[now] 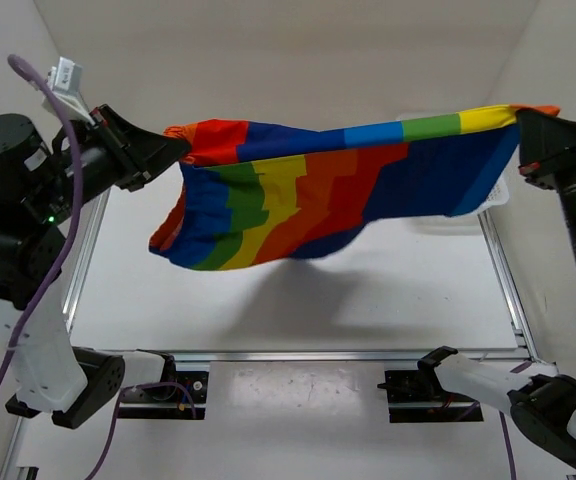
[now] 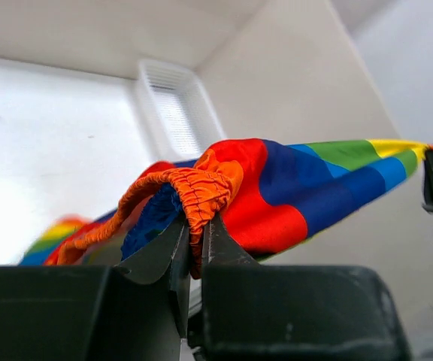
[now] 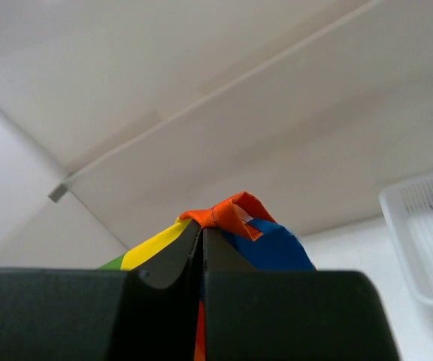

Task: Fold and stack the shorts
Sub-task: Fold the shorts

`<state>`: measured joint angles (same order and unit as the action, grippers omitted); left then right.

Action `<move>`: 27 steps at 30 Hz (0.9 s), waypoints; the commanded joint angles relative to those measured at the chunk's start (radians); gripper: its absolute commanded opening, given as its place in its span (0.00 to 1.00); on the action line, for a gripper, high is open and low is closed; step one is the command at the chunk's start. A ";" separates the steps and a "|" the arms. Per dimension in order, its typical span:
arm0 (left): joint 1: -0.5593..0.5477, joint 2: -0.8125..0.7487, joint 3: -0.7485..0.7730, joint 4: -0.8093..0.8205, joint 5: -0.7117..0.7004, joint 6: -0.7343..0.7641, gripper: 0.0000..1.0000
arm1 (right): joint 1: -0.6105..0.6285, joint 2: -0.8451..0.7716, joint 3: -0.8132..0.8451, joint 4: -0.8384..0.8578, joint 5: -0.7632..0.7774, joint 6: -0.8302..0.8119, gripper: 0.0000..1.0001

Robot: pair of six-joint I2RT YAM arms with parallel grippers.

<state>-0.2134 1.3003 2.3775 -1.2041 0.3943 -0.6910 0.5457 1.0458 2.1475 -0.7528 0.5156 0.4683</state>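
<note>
The shorts [image 1: 338, 190] hang stretched in mid-air above the table [image 1: 368, 300]. Their rainbow stripes run from 9 o'clock to 3 o'clock, and the lower edge sags toward 7 o'clock, clear of the surface. At the 9 o'clock end the left gripper [image 1: 178, 150] has its jaws pinched nearly together on the gathered orange waistband [image 2: 194, 188]. At the 3 o'clock end the right gripper [image 1: 520, 128] is clamped tight on a corner of the cloth where orange, yellow and blue meet. A white mesh basket [image 2: 175, 113] sits on the table at about 2 o'clock, beyond the right-hand end of the cloth. The step in hand looks like the spreading before a first fold. Done well, it would call for both arms to come down together and level, with even tension. That way the hanging edge lands first and the cloth lies flat without bunching, short of the basket. Neither grip should let go until the fabric rests on the table.
</note>
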 commanded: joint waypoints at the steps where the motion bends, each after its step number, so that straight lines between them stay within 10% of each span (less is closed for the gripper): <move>1: 0.011 -0.028 0.045 0.006 0.064 -0.022 0.10 | -0.009 0.045 0.116 0.020 0.015 -0.082 0.00; 19: 0.054 0.092 -0.395 0.175 -0.029 0.042 0.10 | -0.094 0.523 0.153 0.121 0.081 -0.184 0.00; 27: 0.160 0.538 -0.399 0.248 -0.078 0.128 0.10 | -0.184 0.999 0.251 0.121 -0.162 -0.160 0.00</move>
<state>-0.0971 1.7378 1.9259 -0.9974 0.3542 -0.6243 0.3813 1.9579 2.3379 -0.6281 0.4667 0.3164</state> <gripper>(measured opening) 0.186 0.002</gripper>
